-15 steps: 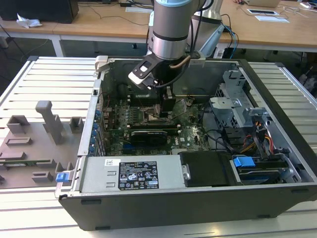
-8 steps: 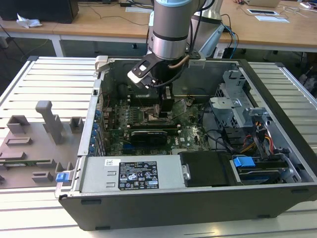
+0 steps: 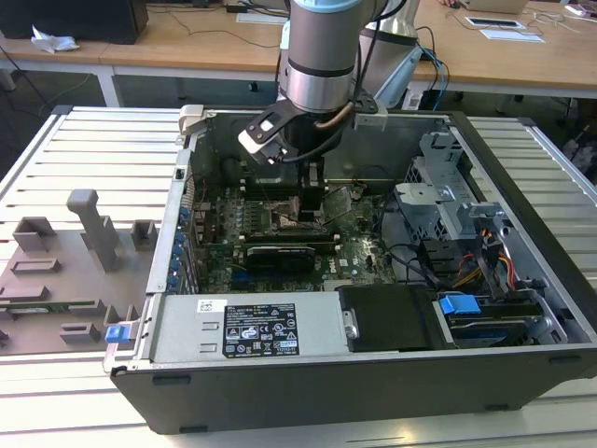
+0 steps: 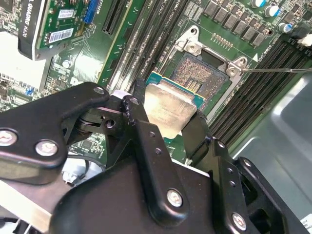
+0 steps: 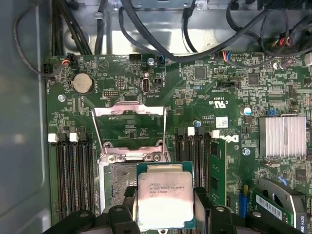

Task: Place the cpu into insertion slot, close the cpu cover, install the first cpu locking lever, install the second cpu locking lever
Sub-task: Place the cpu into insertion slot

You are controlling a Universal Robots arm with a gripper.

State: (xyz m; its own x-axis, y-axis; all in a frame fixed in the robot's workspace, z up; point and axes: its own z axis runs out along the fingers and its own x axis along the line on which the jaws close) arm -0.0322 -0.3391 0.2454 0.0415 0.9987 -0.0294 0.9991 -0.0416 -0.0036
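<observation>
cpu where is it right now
The cpu is clamped in the gripper, hovering partly over the insertion slot in both wrist views. The flipped-open cpu cover is just beyond the slot, with memory slots on either side.

a: cpu [image 5: 165,200]?
b: flat square, silvery-grey printed lid, green edge. pinched at two opposite sides by the gripper [image 5: 165,210], over one side of the insertion slot [image 5: 119,180], not seated; whether they touch is unclear
a: slot, cover?
b: slot dark, speckled contacts, silvery frame, mostly bare. cpu cover [image 5: 129,109] flipped open at its hinge edge, board showing through the window. in the second wrist view a thin locking lever [image 4: 275,69] juts from a frame corner
</observation>
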